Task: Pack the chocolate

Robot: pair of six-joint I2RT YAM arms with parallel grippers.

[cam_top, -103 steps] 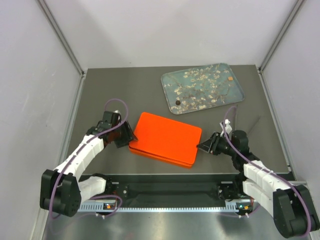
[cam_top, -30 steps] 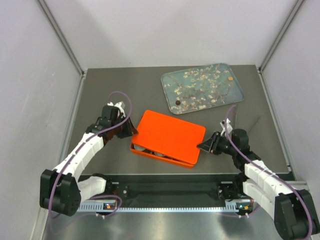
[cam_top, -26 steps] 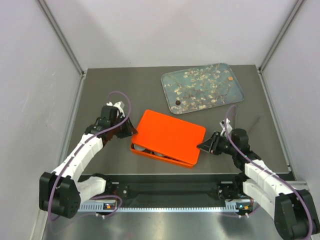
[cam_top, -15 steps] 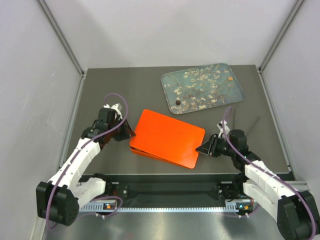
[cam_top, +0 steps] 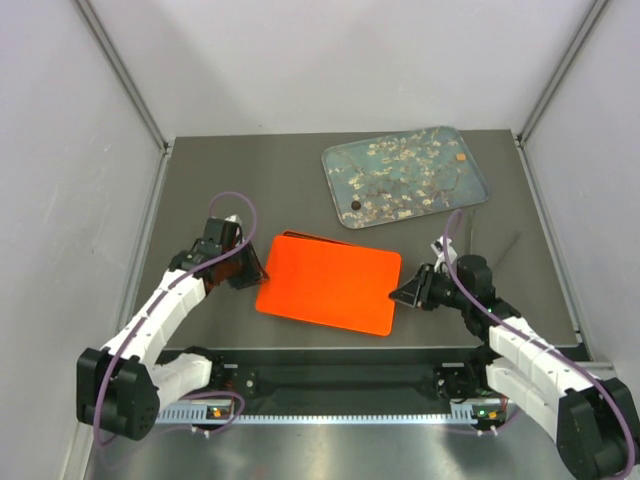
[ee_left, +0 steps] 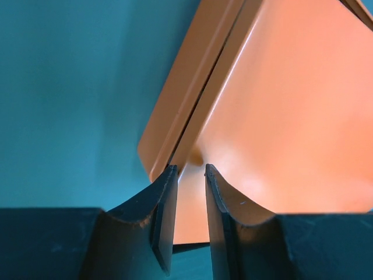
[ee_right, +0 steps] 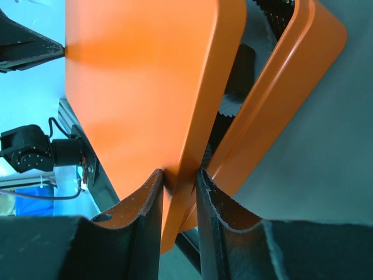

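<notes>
Lid (cam_top: 330, 290) was clamped at opposite ends by left gripper (ee_left: 190, 169) and right gripper (ee_right: 179, 174), apparently to keep it level above base (ee_right: 280, 99) | chocolate (cam_top: 353, 207) was seen on tray (cam_top: 470, 175), beyond both grippers.

Bright, even overhead light, soft shadows; left wrist view tinted teal.
</notes>
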